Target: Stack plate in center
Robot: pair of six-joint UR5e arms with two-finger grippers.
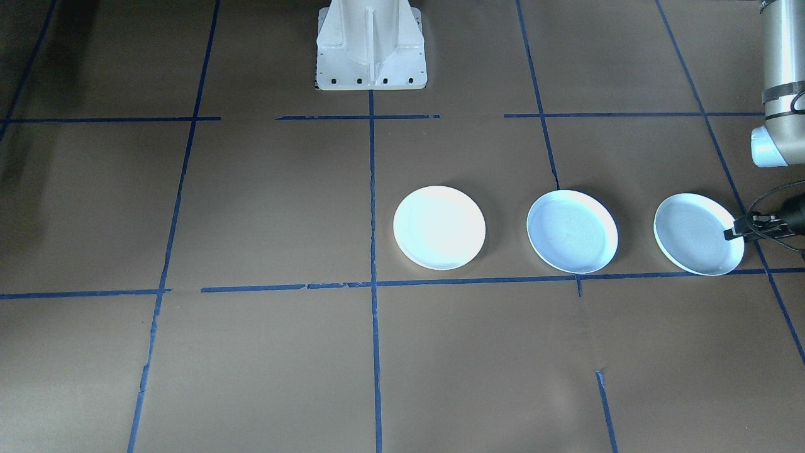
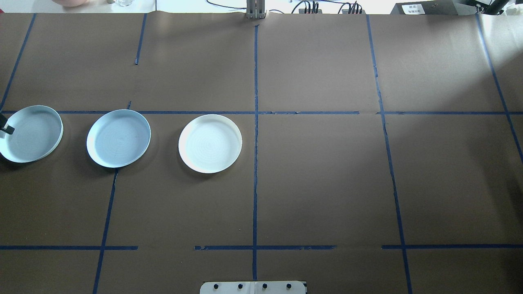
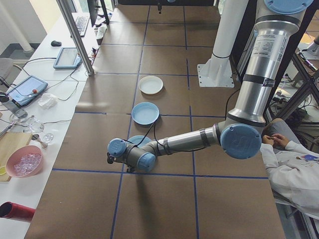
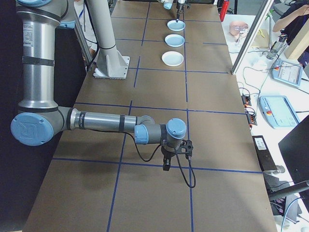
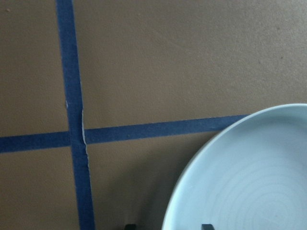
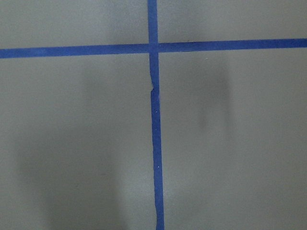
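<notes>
On the worktop [image 2: 327,183] three plates lie in a row, apart from each other: the white plate [image 2: 210,143], the center plate [image 2: 118,138] and the outer plate [image 2: 31,133]. Our left claw [image 1: 732,231] is at the outer plate's rim, with its fingers spread on both sides of the rim, one inside and one outside. We should go low enough, pinch the rim firmly, lift the plate level and bring it straight over the center plate before lowering. Our right claw [image 4: 166,162] hangs over bare worktop, well apart; we cannot tell its state.
</notes>
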